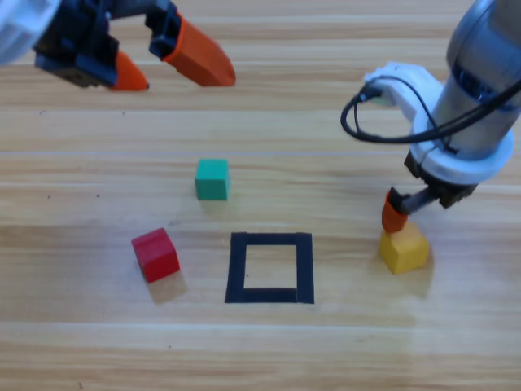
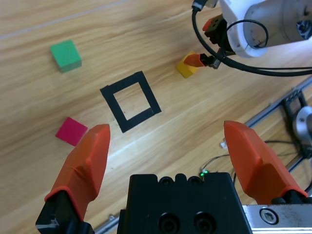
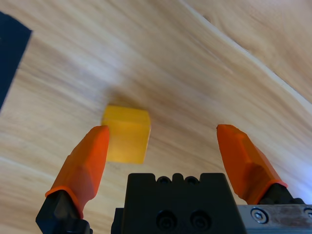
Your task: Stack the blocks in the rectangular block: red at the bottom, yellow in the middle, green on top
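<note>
R arm comes in from upper right of the high view, forearm slanting down-left, wrist bent so the right gripper (image 1: pixel 400 218) points down at the table, just above the yellow cube (image 1: pixel 403 249) at mid-right. In the R wrist view the jaws are spread wide w/ the yellow cube between them; the cube (image 3: pixel 126 134) sits beside the left-hand jaw, off-centre, not gripped.

L arm sits at upper left of the high view, raised off the table, left gripper (image 1: pixel 174 68) aimed right and slightly down. Jaws spread apart, empty.

Red cube (image 1: pixel 155 254) at lower left-centre, resting on wood, left of the black tape square (image 1: pixel 270 267) and apart from it. Green cube (image 1: pixel 212 179) above-left of the square, also apart. Square at lower centre, only bare wood inside. Yellow cube lies right of the square, outside it. No cubes touching each other.
</note>
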Action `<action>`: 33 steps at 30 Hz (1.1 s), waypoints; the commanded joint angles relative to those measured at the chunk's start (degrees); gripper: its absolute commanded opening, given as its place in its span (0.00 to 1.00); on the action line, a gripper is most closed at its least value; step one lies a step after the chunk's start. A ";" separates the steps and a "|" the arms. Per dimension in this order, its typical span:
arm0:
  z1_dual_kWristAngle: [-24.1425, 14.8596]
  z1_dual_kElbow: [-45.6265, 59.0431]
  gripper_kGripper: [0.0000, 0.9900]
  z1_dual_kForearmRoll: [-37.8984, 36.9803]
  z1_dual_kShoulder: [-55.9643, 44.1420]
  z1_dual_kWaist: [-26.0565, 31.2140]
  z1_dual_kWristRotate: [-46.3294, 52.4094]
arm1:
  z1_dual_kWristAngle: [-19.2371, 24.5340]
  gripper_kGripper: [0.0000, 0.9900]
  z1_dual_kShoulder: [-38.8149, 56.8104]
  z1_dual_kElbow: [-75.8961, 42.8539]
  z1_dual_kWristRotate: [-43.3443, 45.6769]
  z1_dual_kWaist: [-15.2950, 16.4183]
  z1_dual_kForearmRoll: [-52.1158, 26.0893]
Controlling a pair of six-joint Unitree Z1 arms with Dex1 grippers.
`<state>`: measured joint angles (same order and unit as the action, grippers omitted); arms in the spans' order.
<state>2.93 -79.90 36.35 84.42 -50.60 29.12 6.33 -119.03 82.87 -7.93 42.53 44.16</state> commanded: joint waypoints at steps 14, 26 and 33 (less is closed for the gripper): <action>-13.82 6.87 0.97 2.58 4.71 1.21 26.42 | -8.00 0.96 -5.43 -1.66 2.65 -1.66 -1.00; -12.51 -3.07 0.97 13.83 17.89 3.32 23.52 | -8.26 0.96 -5.60 -3.86 8.63 -1.58 -1.09; -12.33 -15.81 0.97 25.08 27.03 3.40 22.91 | -7.82 0.95 -6.04 -3.59 8.63 -1.49 -2.06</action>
<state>-9.85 -94.00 59.42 106.92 -48.56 52.24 -1.09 -120.79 79.94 1.15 42.13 43.95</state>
